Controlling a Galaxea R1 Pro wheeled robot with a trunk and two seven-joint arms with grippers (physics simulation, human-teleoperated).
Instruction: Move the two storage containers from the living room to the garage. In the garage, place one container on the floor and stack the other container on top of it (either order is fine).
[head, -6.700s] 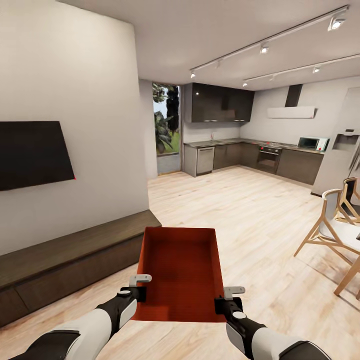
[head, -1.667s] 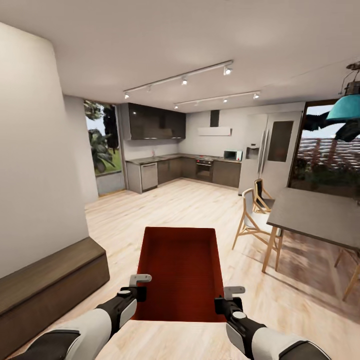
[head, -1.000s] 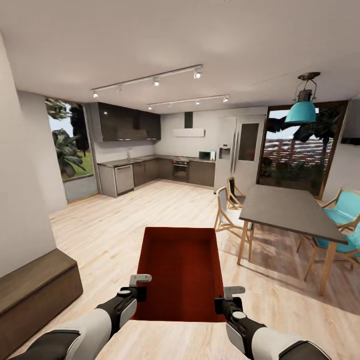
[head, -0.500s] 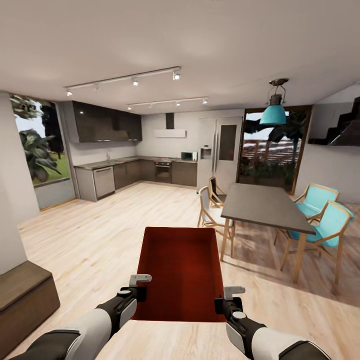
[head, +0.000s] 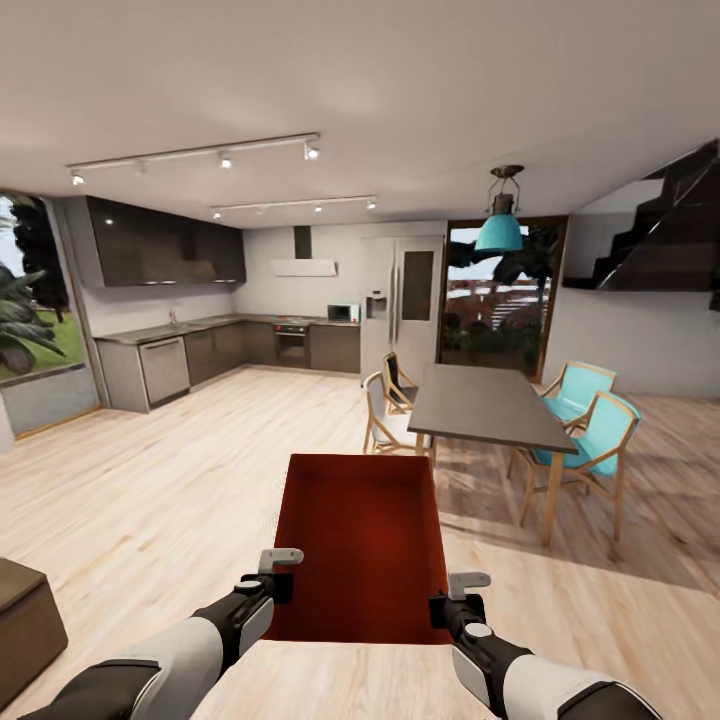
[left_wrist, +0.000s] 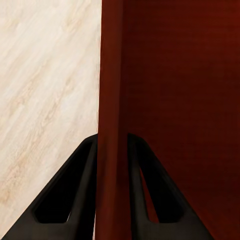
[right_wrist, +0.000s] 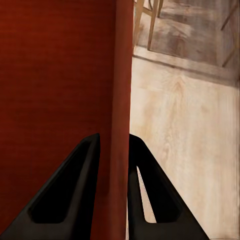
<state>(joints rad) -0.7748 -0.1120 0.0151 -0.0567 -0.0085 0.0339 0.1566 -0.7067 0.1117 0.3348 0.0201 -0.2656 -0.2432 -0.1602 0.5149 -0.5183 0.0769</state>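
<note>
I carry one orange-red storage container (head: 362, 545), open-topped and empty, level in front of me above the light wood plank floor. My left gripper (head: 276, 588) is shut on its left wall near the close corner; the left wrist view has that wall (left_wrist: 111, 100) pinched between the black fingers (left_wrist: 70, 190). My right gripper (head: 446, 607) is shut on the right wall, seen as a red strip (right_wrist: 120, 100) between its fingers (right_wrist: 70, 185). The room ahead is an open kitchen and dining area.
A dark dining table (head: 480, 405) with wooden and turquoise chairs (head: 600, 440) stands ahead to the right. Kitchen cabinets (head: 200, 355) and a fridge (head: 400, 300) line the far wall. A dark low bench end (head: 20, 620) is at near left. Stairs (head: 660, 240) rise at far right.
The view has swung to the right: the bench and left wall slid out, the dining table, chairs and stairs came in. Both grippers keep the same hold on the container.
</note>
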